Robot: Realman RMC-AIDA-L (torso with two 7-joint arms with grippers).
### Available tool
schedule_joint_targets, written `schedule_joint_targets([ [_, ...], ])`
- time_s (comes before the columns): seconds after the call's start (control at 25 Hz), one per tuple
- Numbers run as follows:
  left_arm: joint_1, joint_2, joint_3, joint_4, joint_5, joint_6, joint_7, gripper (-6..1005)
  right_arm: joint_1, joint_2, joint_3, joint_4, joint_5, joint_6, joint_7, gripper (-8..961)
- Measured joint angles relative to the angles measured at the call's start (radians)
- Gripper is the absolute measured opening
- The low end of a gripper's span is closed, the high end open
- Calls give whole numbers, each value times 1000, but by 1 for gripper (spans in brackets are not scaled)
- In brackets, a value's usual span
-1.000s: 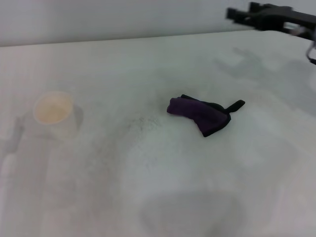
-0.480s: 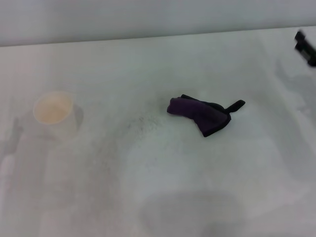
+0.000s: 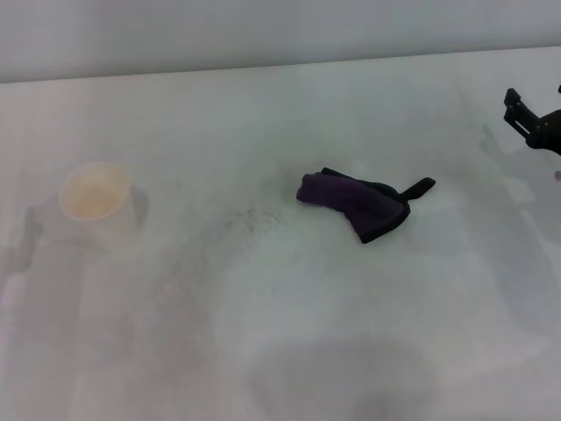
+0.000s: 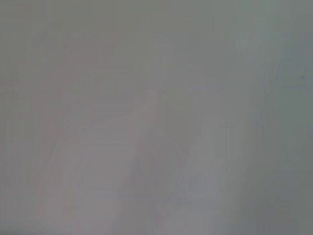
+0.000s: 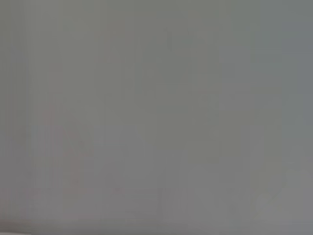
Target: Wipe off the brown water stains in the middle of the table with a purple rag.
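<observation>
Now, from the head view you see the purple rag (image 3: 354, 203) lying crumpled mid-counter (image 3: 289, 351), its black strap tail pointing toward the right gripper (image 3: 531, 123), which hangs well apart at the far right edge, holding nothing; you cannot tell how wide it is open. Faint specks of the stain (image 3: 252, 219) sit just left of the rag, and a paper cup (image 3: 95, 199) stands far left. Both wrist views give you only blank grey.

From my seat, the table (image 3: 289, 351) lies wide open around the purple rag (image 3: 355, 202); nothing crowds it on any side. The only standing obstacle is a paper cup (image 3: 95, 200), well apart on the left. The right gripper (image 3: 533, 121) hangs at the right edge.
</observation>
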State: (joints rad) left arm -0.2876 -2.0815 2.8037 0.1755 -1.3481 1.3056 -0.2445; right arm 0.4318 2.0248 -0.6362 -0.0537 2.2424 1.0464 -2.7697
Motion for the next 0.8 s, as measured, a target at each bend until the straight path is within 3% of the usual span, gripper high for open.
schedule_joint_targets([
  [0.56, 14, -4, 8, 13, 2, 6, -15, 885, 24, 2, 1, 13, -2, -7, 9, 876],
  [0.8, 12, -2, 8, 20, 4, 3, -95, 885, 26, 1, 1, 14, -2, -16, 10, 876],
])
